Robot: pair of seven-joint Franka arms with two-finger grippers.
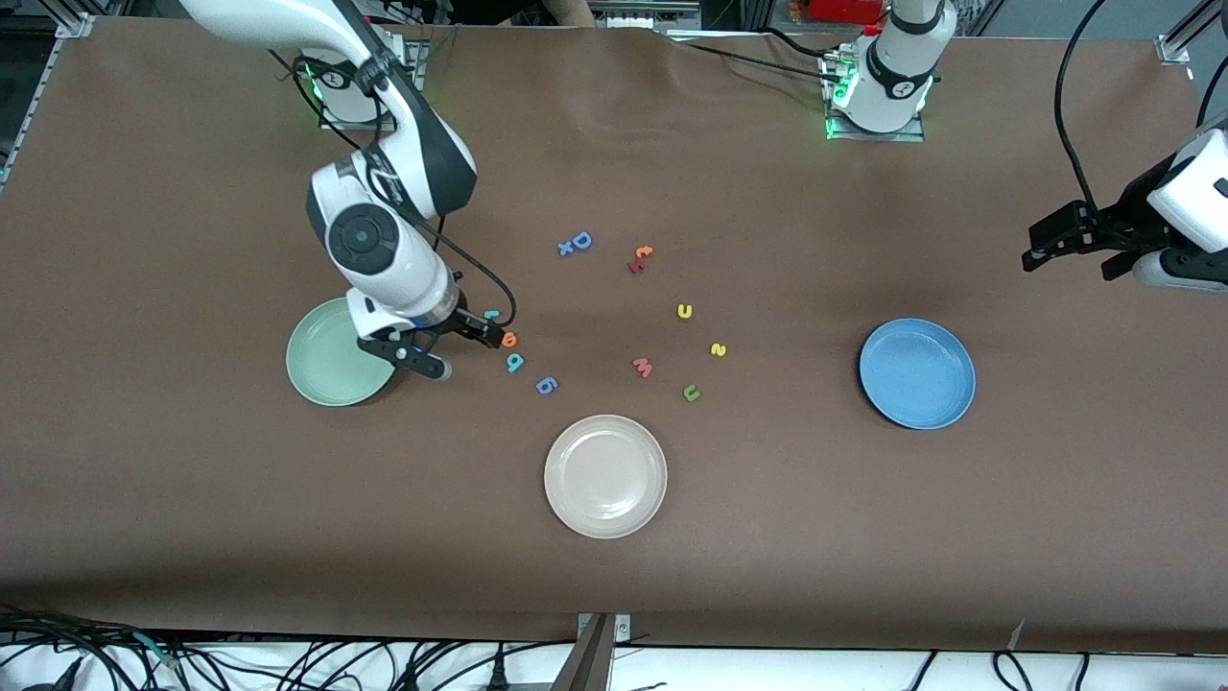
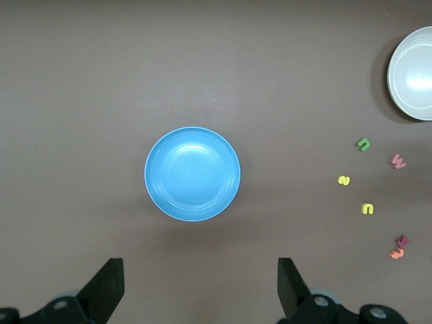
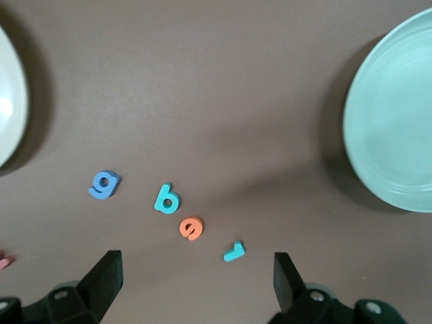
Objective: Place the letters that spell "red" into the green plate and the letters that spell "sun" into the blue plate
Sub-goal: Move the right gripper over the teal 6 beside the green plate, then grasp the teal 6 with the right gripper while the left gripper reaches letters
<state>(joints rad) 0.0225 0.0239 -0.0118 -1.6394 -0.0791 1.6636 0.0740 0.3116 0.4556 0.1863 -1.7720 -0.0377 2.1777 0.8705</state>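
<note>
A: What sits nearest the front camera on the brown desk (image 1: 192,499)?

B: A cream-white round plate (image 1: 605,476), lying flat with nothing in it.

A: And the loose letters?

B: A blue 6-like letter (image 1: 546,386) lies just up from that plate, toward the right arm's end. A pink m/w letter (image 1: 643,367) lies near mid-desk. Farther from the camera are a blue capital D (image 1: 580,240), a small blue piece touching it, and a red and orange letter pair (image 1: 639,259), the two touching.

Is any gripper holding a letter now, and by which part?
Nothing is held. The right gripper is open beside the orange e; the left gripper waits open above the table.
</note>
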